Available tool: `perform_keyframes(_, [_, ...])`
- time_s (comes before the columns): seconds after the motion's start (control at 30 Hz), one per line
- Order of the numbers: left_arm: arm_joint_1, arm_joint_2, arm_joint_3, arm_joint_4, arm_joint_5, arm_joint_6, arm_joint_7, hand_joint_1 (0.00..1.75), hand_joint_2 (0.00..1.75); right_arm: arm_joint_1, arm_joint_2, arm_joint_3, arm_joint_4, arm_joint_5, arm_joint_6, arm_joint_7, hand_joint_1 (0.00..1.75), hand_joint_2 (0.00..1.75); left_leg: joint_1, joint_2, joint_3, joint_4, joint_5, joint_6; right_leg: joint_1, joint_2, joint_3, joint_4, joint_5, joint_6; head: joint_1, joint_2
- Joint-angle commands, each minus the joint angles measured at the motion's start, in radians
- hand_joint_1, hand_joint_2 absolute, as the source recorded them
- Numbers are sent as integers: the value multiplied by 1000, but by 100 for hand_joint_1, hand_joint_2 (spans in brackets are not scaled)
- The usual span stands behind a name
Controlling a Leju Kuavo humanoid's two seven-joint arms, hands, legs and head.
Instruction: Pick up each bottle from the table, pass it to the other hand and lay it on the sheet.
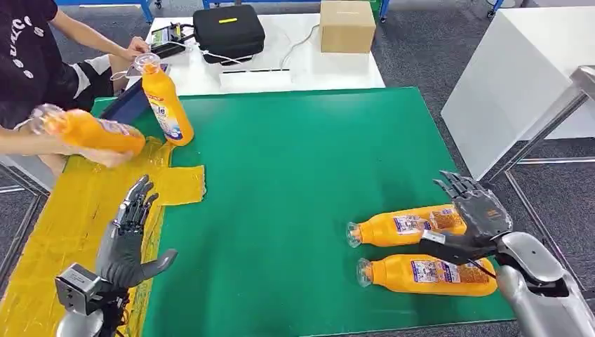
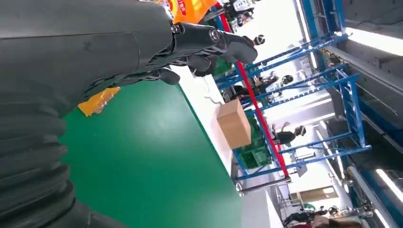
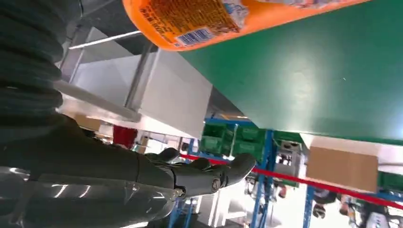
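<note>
**Both hands empty, two bottles lying by the right hand**

While the left hand hovers over the yellow sheet with its fingers spread and nothing in it, the right hand is raised at the table's right edge, fingers apart and likewise holding nothing. Just beside the right hand two orange bottles lie on their sides on the green mat, caps toward the left: the farther bottle partly behind the hand, the nearer bottle below it, close to the mat's front edge. In the right wrist view an orange bottle base lies on the mat near that hand.

Farther out, at the sheet's far end, a person holds a third orange bottle tilted over the sheet in one hand while an upright bottle stands at the mat's far left corner. Behind the mat stands a white table bearing a black case, a cardboard box and cables.
</note>
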Motion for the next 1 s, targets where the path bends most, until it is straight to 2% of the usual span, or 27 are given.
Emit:
perform_keyframes(0.03, [-52, 1, -27, 87, 10, -13, -2, 0, 175, -166, 96, 120, 332, 77, -45, -13, 0, 175, 1, 6, 8, -3, -1, -1, 2, 3, 7, -5, 1, 0, 0, 0])
perform_keyframes(0.13, [-54, 1, -32, 86, 11, -14, -2, 0, 175, -196, 118, 158, 393, 98, -68, 3, 0, 175, 2, 5, 6, -2, -1, -1, 3, 3, 6, -4, 1, 0, 0, 0])
perform_keyframes(0.37, [-53, 1, -31, 86, 11, -14, -2, 0, 175, -194, 108, 159, 386, 94, -68, 1, 0, 175, 1, 3, 5, -1, -1, 0, 2, 1, 5, -2, -1, 0, 0, 0])
perform_keyframes(0.53, [-52, -4, -34, 86, 12, -16, -2, 0, 175, -258, 162, 226, 508, 159, -79, 47, 0, 175, 1, 4, 3, -1, -1, 0, 2, 2, 3, -2, 0, 0, 0, 0])
perform_keyframes(0.6, [-51, -8, -37, 85, 13, -15, -1, 0, 175, -305, 202, 270, 607, 207, -100, 86, 0, 175, 1, 6, 5, -2, -1, 0, 2, 3, 6, -3, 0, 0, 0, 0])
perform_keyframes(0.77, [-51, -10, -41, 90, 14, -12, 1, 0, 175, -340, 223, 298, 689, 215, -101, 85, 0, 175, 2, 6, 7, -2, -1, 0, 3, 3, 6, -3, 1, 0, 0, 0])
perform_keyframes(0.8, [-52, -11, -41, 91, 15, -12, 1, 0, 175, -349, 225, 304, 704, 216, -112, 89, 38, 175, 2, 4, 7, -2, 0, 0, 3, 2, 6, -2, 0, 0, 0, 0])
perform_keyframes(0.83, [-51, -11, -41, 92, 16, -12, 2, 0, 175, -355, 229, 306, 710, 214, -122, 90, 134, 175, 2, 5, 9, -2, 0, 0, 3, 2, 7, -3, 0, 0, 0, 0])
perform_keyframes(0.87, [-51, -12, -40, 93, 17, -11, 2, 0, 175, -358, 234, 304, 709, 211, -135, 94, 150, 175, 2, 5, 9, -2, 0, 0, 3, 2, 7, -3, 1, 0, 0, 0])
perform_keyframes(0.9, [-50, -13, -40, 93, 17, -11, 2, 0, 175, -358, 236, 304, 705, 212, -141, 95, 157, 175, 2, 4, 9, -2, 0, 0, 3, 2, 7, -2, 1, 0, 0, 0])
perform_keyframes(0.93, [-50, -13, -40, 94, 17, -12, 2, 0, 175, -358, 238, 307, 697, 217, -163, 103, 175, 175, 1, 5, 10, -2, 0, 0, 2, 2, 8, -2, 1, 0, 0, 0])
perform_keyframes(1.0, [-50, -14, -38, 94, 18, -12, 3, 0, 175, -359, 240, 314, 689, 232, -183, 123, 173, 175, 1, 5, 10, -2, 0, 0, 2, 2, 9, -2, 1, 0, 0, 0])
